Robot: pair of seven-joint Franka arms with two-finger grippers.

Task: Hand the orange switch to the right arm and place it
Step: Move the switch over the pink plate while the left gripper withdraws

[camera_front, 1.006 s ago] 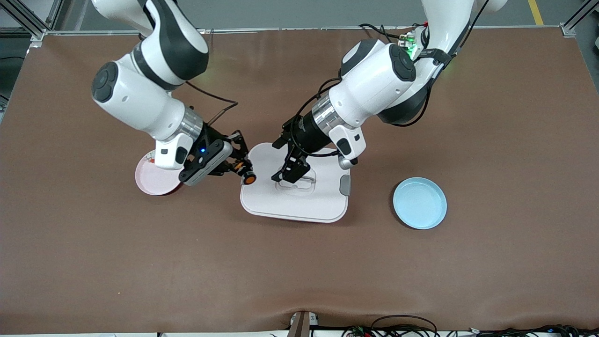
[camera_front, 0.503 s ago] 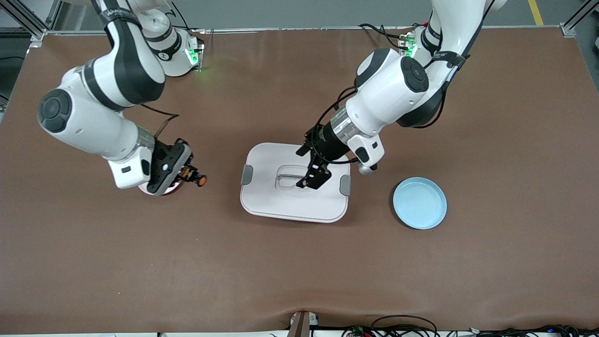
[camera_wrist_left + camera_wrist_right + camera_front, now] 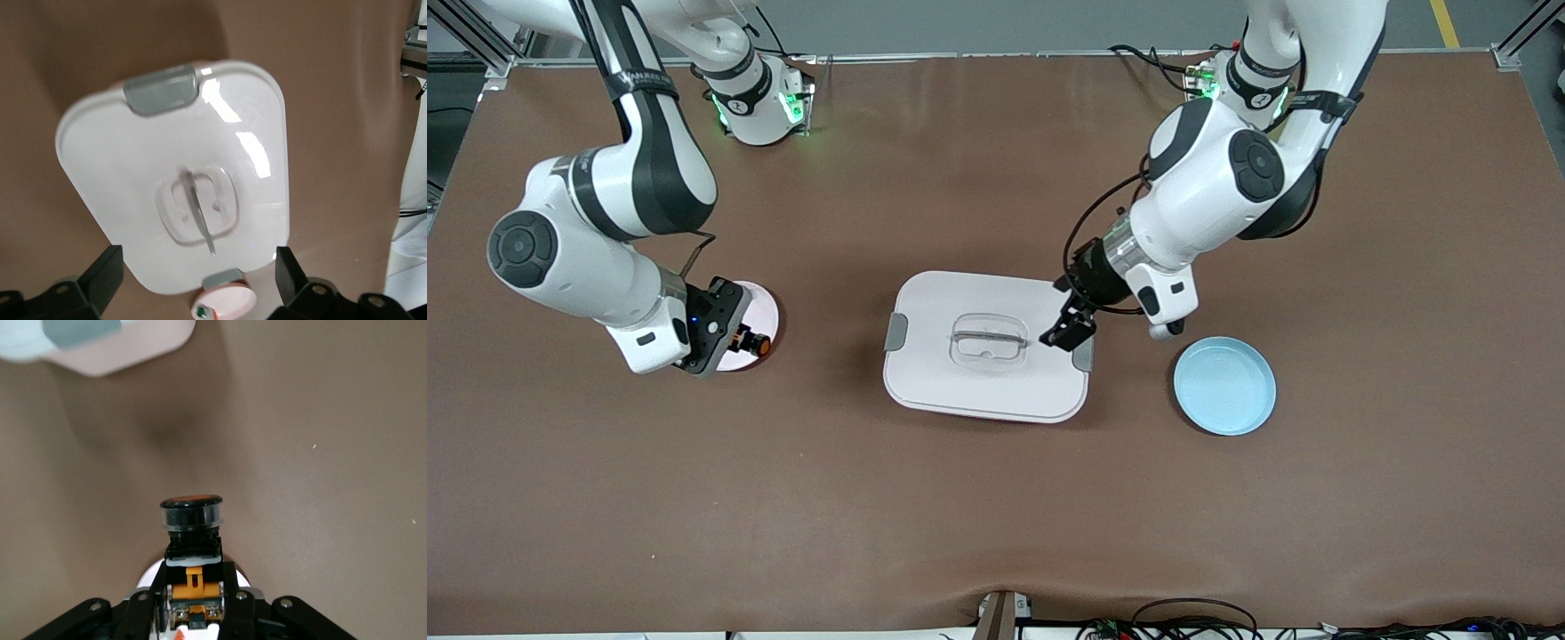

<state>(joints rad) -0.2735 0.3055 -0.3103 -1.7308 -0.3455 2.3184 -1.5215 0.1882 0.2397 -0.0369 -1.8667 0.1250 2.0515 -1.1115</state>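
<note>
The orange switch (image 3: 759,343) has a round orange cap and a black collar. My right gripper (image 3: 745,341) is shut on its tan-and-black body (image 3: 192,581) and holds it well above the rim of the pink plate (image 3: 763,310), cap (image 3: 191,501) pointing away from the wrist. My left gripper (image 3: 1071,332) hangs open with nothing in it over the edge of the white lid (image 3: 987,384), next to a grey clasp (image 3: 1084,355). In the left wrist view its fingers (image 3: 101,277) stand wide apart above the lid (image 3: 133,160).
The white lidded box has a clear handle (image 3: 988,338) in its middle and a grey clasp (image 3: 895,331) at each end. A light blue plate (image 3: 1224,385) lies toward the left arm's end. A small white piece with a green button (image 3: 200,311) sits on the pink plate (image 3: 230,303).
My right arm has carried the switch away from the white box to over the pink plate. My left gripper has drawn back across the lid toward its own end, staying open.
</note>
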